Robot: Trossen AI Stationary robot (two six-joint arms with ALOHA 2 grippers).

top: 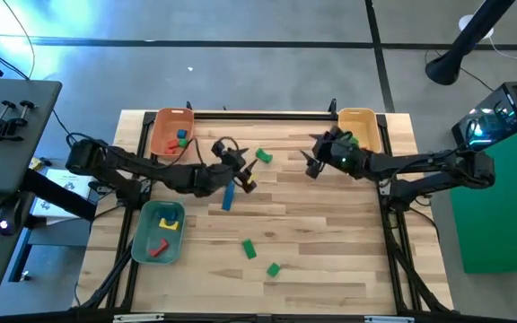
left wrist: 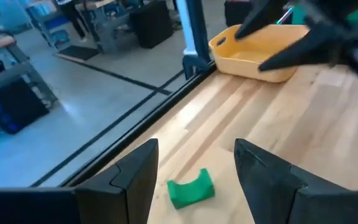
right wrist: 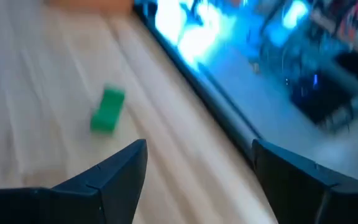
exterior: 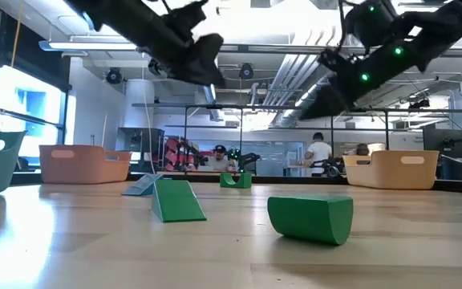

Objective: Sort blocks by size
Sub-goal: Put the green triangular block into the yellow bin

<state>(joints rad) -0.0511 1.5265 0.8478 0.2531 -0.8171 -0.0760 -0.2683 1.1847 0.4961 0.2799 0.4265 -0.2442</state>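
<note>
The step in hand appears to be a reach for the next block. The left hand (top: pixel 238 169) is held released and empty over the middle of the desk (top: pixel 330 242), its fingers framing a green arch block (left wrist: pixel 191 187) that lies just beyond it, near the far edge. The right hand (top: pixel 317 158) is also spread and empty, held beside the yellow tray (top: pixel 359 117). Other blocks are seen loose: a blue bar (top: pixel 228 198) below the left hand and two green pieces (top: pixel 249 248) nearer the front. Some are already sorted into the orange tray (top: pixel 162 118) and the green tray (top: pixel 144 240). Which hand is meant to take the arch is hard to judge. A descent over it and a closing are called for next.
</note>
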